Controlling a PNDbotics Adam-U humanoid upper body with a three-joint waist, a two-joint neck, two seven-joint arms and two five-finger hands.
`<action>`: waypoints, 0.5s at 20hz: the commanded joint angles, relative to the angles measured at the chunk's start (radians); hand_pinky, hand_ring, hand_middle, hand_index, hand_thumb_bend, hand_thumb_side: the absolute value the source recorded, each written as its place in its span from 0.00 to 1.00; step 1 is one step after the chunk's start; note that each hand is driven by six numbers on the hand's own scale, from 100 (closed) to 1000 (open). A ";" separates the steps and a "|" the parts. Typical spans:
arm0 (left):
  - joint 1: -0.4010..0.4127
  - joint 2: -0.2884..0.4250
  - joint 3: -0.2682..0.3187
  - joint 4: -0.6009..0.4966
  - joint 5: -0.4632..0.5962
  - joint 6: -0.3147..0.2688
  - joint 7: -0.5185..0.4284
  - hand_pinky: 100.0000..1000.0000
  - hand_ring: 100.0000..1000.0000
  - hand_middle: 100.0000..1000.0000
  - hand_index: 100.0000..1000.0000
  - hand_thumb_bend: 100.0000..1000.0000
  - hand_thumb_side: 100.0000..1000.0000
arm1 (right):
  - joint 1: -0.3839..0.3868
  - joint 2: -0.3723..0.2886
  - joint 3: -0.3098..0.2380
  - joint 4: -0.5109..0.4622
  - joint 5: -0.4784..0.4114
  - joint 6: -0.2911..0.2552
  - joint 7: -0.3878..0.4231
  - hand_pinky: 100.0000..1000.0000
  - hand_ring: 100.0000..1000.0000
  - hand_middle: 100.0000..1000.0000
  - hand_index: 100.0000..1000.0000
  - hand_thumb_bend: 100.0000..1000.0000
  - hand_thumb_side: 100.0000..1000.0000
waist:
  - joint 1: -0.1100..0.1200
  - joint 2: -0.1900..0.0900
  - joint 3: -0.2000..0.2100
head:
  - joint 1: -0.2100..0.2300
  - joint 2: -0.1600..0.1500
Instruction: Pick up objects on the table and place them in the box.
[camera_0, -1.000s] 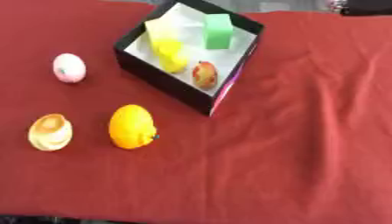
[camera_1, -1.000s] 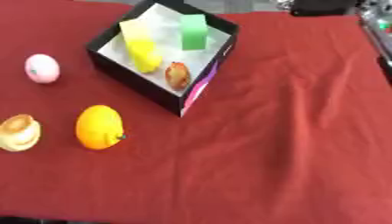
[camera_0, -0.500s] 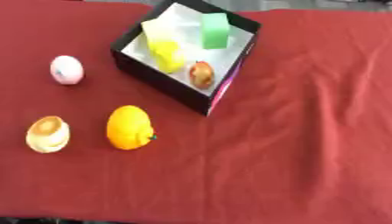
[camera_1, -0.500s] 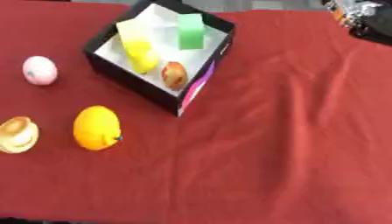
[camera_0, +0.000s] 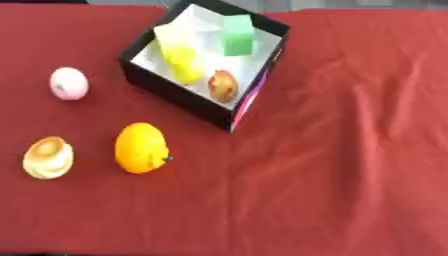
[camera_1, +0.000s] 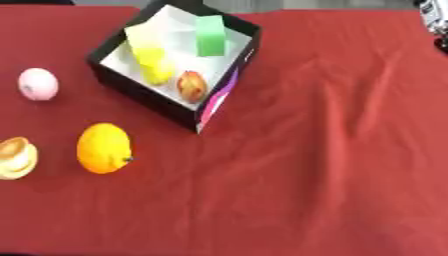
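A black box (camera_0: 171, 91) with a white lining stands at the upper middle of the red cloth. Inside it lie a yellow object (camera_0: 181, 61), a green block (camera_0: 236, 41) and a small red-and-yellow fruit (camera_0: 223, 85). Left of the box, on the cloth, rest a pink egg-shaped thing (camera_0: 68, 83), an orange (camera_0: 141, 148) and a tan shell-shaped thing (camera_0: 47, 158). Only a sliver of my right hand (camera_1: 435, 17) shows, at the upper right edge of the right eye view and far from every object. My left hand appears in no view.
The red cloth (camera_0: 332, 165) covers the whole table, with creases to the right of the box. A strip of grey floor runs along the far edge.
My right hand has drawn back to the right, from above the table's far edge to the upper right corner. The objects have not moved; the view has shifted a little.
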 joint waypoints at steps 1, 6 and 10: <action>-0.023 0.098 -0.045 0.004 -0.035 0.035 -0.210 0.82 0.84 0.77 0.81 0.52 0.25 | -0.008 -0.007 -0.015 -0.022 -0.007 0.013 -0.018 0.97 0.74 0.70 0.85 0.00 0.47 | 0.002 -0.016 -0.001 | 0.008 0.002; -0.047 0.123 -0.116 -0.009 -0.147 0.052 -0.402 0.84 0.85 0.77 0.81 0.62 0.19 | -0.014 0.006 -0.010 -0.020 -0.022 0.048 -0.057 0.97 0.74 0.70 0.85 0.00 0.47 | 0.004 -0.017 -0.004 | 0.026 0.000; -0.070 0.120 -0.176 -0.007 -0.217 0.041 -0.488 0.85 0.85 0.75 0.81 0.68 0.20 | -0.027 0.009 -0.003 0.015 -0.049 0.073 -0.060 0.97 0.74 0.69 0.84 0.00 0.48 | 0.005 -0.018 -0.005 | 0.040 0.001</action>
